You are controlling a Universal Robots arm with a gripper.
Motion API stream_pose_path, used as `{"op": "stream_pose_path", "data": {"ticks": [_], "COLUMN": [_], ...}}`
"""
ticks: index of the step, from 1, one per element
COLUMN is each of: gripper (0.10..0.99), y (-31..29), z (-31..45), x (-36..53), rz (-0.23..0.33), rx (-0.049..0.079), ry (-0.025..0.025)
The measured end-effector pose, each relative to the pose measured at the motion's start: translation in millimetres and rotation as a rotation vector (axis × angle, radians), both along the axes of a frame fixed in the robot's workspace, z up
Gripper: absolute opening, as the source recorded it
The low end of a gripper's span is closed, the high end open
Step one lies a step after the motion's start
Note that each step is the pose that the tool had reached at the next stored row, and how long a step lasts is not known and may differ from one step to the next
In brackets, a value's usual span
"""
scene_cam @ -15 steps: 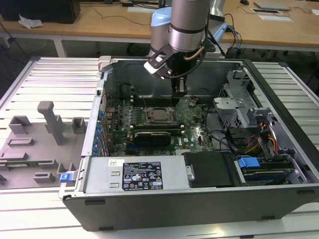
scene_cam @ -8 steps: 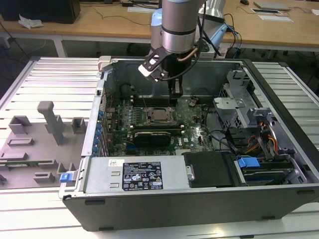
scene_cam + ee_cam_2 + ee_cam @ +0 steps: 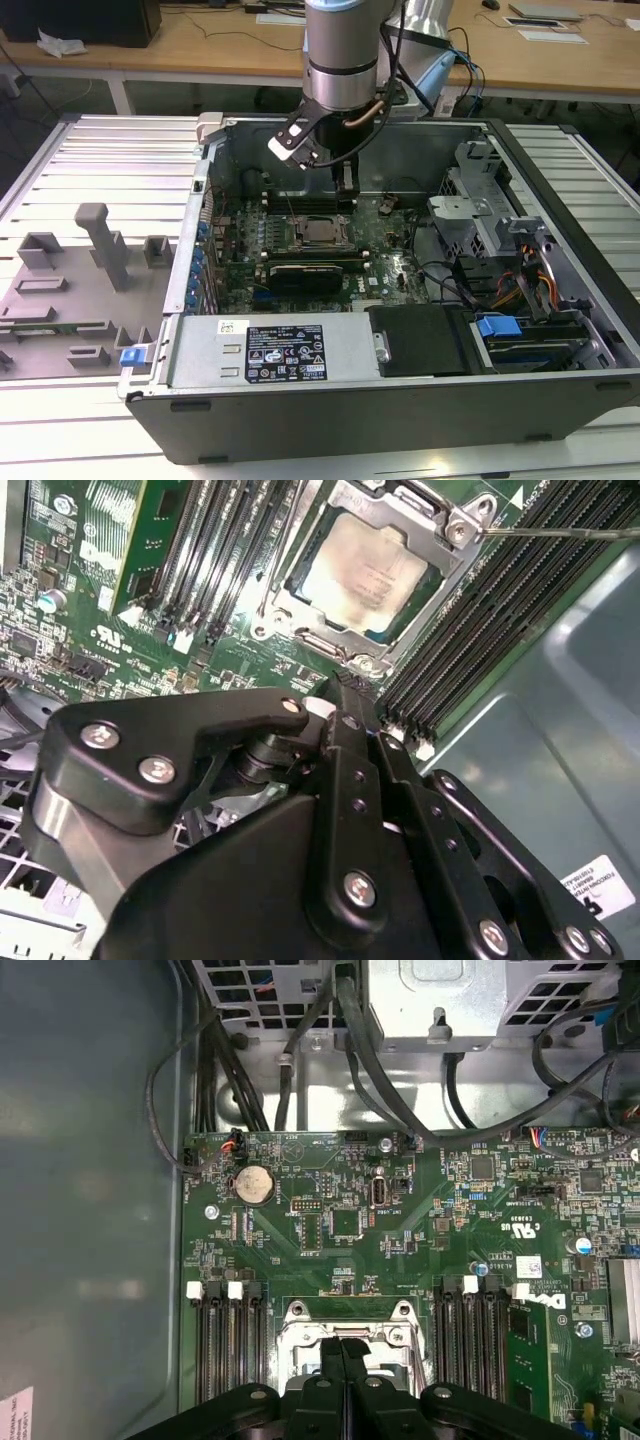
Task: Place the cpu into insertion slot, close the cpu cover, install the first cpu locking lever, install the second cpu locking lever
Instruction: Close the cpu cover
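Computer case [image 3: 400,420] | gripper [image 3: 343,1355] near cpu [image 3: 365,575], cpu cover [image 3: 420,505] down | memory slots [image 3: 480,620] flanking

Exterior view has flat, even room light from overhead, so the ribbed table [image 3: 90,150] comes out pale and a bit washed. The inside of the computer case [image 3: 400,420] is noticeably dimmer, with the green board [image 3: 400,265] in soft shade under the arm [image 3: 340,50]. The second wrist view is the brightest of the lot: the chip [image 3: 365,575] has a warm hazy sheen on its metal face, and the cover frame [image 3: 440,530] around it throws small glints near the screws. The black gripper [image 3: 345,695] just swallows light, only its bolts shine. The first wrist view is dimmer, with a milky bluish sheen on the case wall [image 3: 90,1210] and dark shadow among the cables [image 3: 300,1060].
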State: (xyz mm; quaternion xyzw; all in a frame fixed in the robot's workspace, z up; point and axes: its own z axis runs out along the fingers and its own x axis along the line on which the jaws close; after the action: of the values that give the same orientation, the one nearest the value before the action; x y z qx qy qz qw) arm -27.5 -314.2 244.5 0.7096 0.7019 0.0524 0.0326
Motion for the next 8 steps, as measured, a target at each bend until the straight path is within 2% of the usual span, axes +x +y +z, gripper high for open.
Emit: {"op": "stream_pose_path", "data": {"ticks": [2, 3, 4, 5, 7, 8], "gripper": [0.106, 0.106, 0.106, 0.106, 0.106, 0.106], "y": [0.0, 0.0, 0.0, 0.0, 0.0, 0.0], "z": [-2.7, -4.7, -5.8, -6.7, -8.2, -9.4], "x": [-0.4, -1.6, -2.8, -3.7, -4.7, -5.6], "rz": [0.000, 0.000, 0.000, -0.001, -0.002, -0.003], "rx": [0.000, 0.000, 0.000, 0.000, -0.001, -0.001], "ry": [-0.0152, -0.0176, -0.0172, -0.0138, -0.0048, 0.0033]}}
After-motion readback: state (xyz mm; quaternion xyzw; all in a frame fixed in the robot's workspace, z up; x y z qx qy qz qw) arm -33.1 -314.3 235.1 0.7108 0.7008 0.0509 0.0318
